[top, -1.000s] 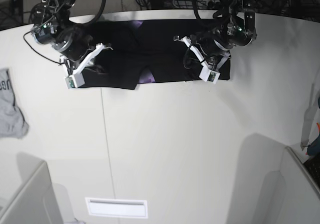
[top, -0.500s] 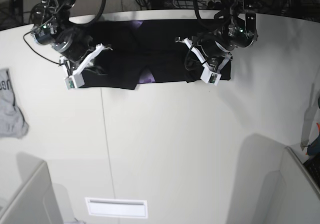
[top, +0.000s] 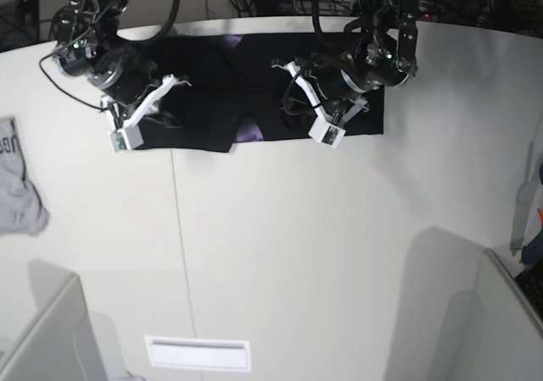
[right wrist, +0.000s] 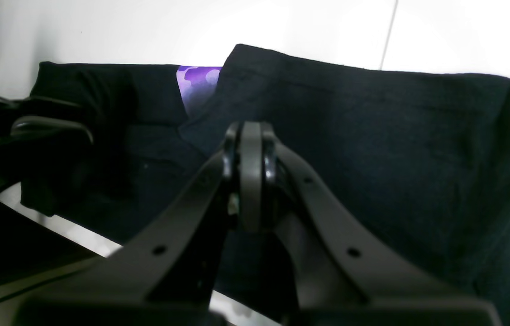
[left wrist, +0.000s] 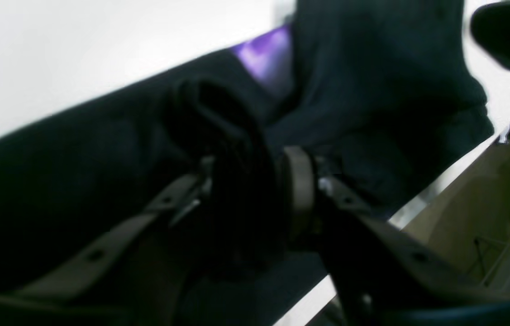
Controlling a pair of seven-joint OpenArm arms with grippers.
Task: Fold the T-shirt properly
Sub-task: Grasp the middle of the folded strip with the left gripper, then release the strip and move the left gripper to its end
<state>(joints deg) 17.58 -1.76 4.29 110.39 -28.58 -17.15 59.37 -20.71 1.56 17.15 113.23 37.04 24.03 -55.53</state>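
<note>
The black T-shirt (top: 212,75) lies as a folded band along the table's far edge, with a purple print patch (top: 249,131) at its near edge. The patch also shows in the left wrist view (left wrist: 266,56) and the right wrist view (right wrist: 196,79). My left gripper (top: 293,101) is over the band's right half; in its wrist view it (left wrist: 255,190) is partly open around a bunched fold of the black cloth. My right gripper (top: 163,114) is over the band's left end; in its wrist view it (right wrist: 250,176) is shut, and no cloth shows between the pads.
A small grey garment (top: 17,186) with dark lettering lies at the table's left edge. Grey bins stand at the near left (top: 51,338) and near right (top: 501,322). A white slot (top: 198,353) is set in the near table top. A seam (top: 180,228) runs across the table.
My left gripper has moved toward the shirt's middle, taking the cloth with it; the band's right end has drawn inward. The right arm has not moved.
</note>
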